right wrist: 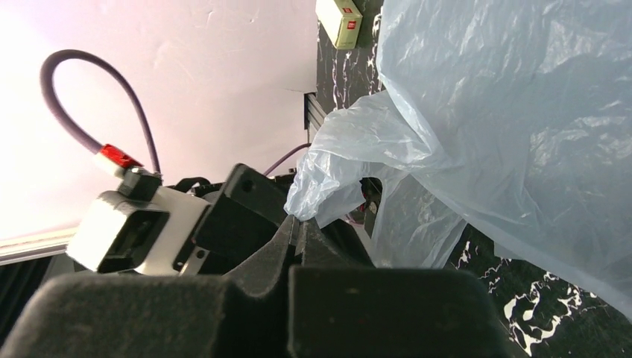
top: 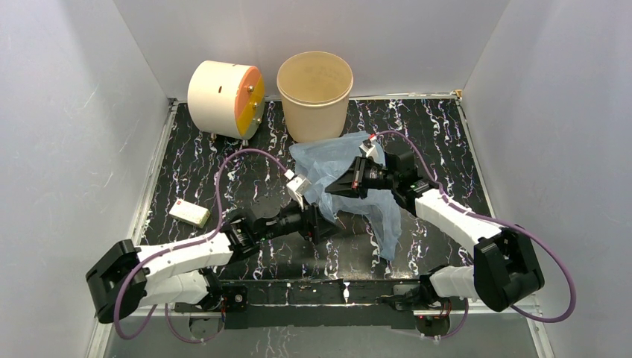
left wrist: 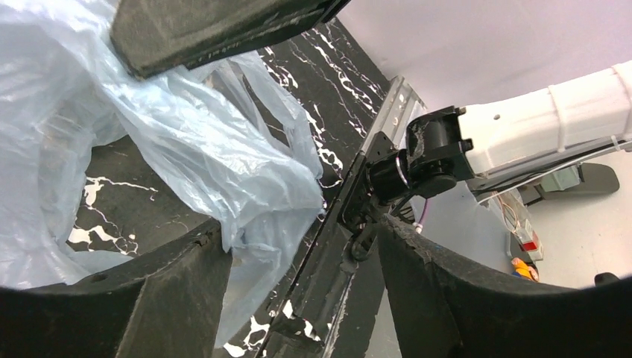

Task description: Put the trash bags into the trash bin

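Observation:
The pale blue trash bag (top: 337,158) lies crumpled in front of the tan trash bin (top: 314,93), and one fold trails toward the near edge. My right gripper (top: 335,188) is shut on a bunched corner of the bag (right wrist: 328,179), pinched between its fingertips (right wrist: 289,227). My left gripper (top: 330,225) sits just below it with its jaws open. In the left wrist view the bag (left wrist: 186,134) drapes against the left finger (left wrist: 179,283) without being gripped, and the left gripper (left wrist: 302,233) has part of the bag and the table showing in its gap. The bin stands upright with nothing showing inside.
A cream drum with an orange face (top: 223,97) stands left of the bin. A small white card box (top: 188,214) lies on the black marbled table (top: 440,134) at the left. White walls close in the back and both sides.

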Tool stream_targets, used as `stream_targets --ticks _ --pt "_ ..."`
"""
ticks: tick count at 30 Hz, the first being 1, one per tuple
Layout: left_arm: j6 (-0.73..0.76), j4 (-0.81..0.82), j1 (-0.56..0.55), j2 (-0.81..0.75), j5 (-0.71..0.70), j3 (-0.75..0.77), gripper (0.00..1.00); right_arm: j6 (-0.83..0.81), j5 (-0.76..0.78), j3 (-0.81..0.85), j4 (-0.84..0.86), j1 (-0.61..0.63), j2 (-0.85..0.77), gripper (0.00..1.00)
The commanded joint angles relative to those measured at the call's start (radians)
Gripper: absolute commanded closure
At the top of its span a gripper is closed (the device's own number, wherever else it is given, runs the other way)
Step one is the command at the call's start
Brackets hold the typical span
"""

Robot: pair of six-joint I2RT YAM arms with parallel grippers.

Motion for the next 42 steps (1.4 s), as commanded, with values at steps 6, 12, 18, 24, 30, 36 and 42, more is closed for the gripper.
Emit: stream_targets --ticks 6,12,18,24,30,36,42 --pt "-0.02 0.181 -0.001 0.113 -0.007 0.027 0.32 0.07 -0.01 0.027 0.13 0.001 0.013 1.0" --pt "-0.033 0.171 -0.001 0.043 -0.125 -0.015 0.36 0.044 0.005 0.022 0.091 0.002 0.007 1.0" --pt "-0.06 0.177 0.001 0.064 -0.118 -0.014 0.47 0.057 -0.008 0.02 0.115 0.001 0.019 1.0" --pt "-0.062 0.199 0.001 0.118 -0.055 0.018 0.51 0.035 -0.006 0.051 0.083 0.001 0.025 1.0" --pt "-0.064 0.204 0.001 0.124 -0.058 0.018 0.67 0.026 -0.007 0.056 0.071 0.001 0.026 1.0" --pt "-0.049 0.138 0.002 0.094 -0.097 0.031 1.0 -0.036 -0.005 0.046 0.045 0.001 0.008 0.89" --pt "-0.02 0.029 0.006 0.049 -0.168 0.027 1.0 -0.21 0.113 0.079 -0.127 -0.007 -0.062 0.55"
